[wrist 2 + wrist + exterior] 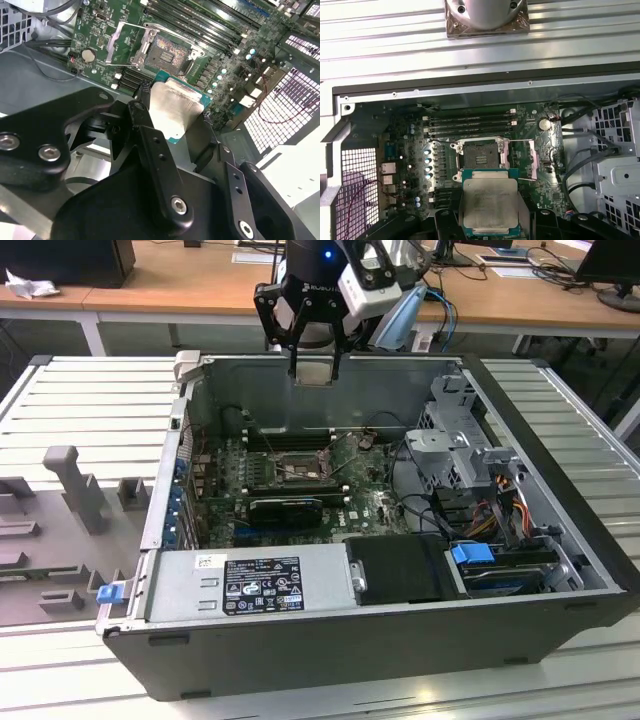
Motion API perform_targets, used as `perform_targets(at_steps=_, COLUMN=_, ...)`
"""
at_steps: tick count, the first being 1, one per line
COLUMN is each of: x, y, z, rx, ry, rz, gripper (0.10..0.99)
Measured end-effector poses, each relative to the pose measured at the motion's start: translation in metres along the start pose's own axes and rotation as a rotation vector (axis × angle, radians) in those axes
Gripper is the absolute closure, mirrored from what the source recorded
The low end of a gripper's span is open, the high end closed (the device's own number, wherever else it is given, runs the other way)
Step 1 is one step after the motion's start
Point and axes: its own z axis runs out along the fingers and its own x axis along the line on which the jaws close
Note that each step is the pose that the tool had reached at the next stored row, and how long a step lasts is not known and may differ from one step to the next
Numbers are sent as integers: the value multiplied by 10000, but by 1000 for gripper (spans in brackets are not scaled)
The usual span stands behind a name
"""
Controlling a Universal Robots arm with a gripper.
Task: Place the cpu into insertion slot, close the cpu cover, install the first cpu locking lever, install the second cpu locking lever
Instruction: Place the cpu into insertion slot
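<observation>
Black end effector (175, 107), apparently silver-headed screws (178, 205)

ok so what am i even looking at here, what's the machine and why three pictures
It's a robot arm working on an opened desktop computer case lying on a slatted metal table. The exterior view is from a camera off the arm, looking down into the case. Both wrist views come from cameras riding on the arm, so they look past its gripper at the green motherboard. The gripper is closed on the cpu, a flat silvery chip, held above the board. On the board sits the insertion slot, empty, with the cpu cover swung open beside it.
</observation>
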Motion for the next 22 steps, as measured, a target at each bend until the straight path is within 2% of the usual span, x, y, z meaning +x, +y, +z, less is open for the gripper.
perform_targets(at_steps=22, x=0, y=0, z=4, rx=-8, ry=-37, rz=405, gripper=557)
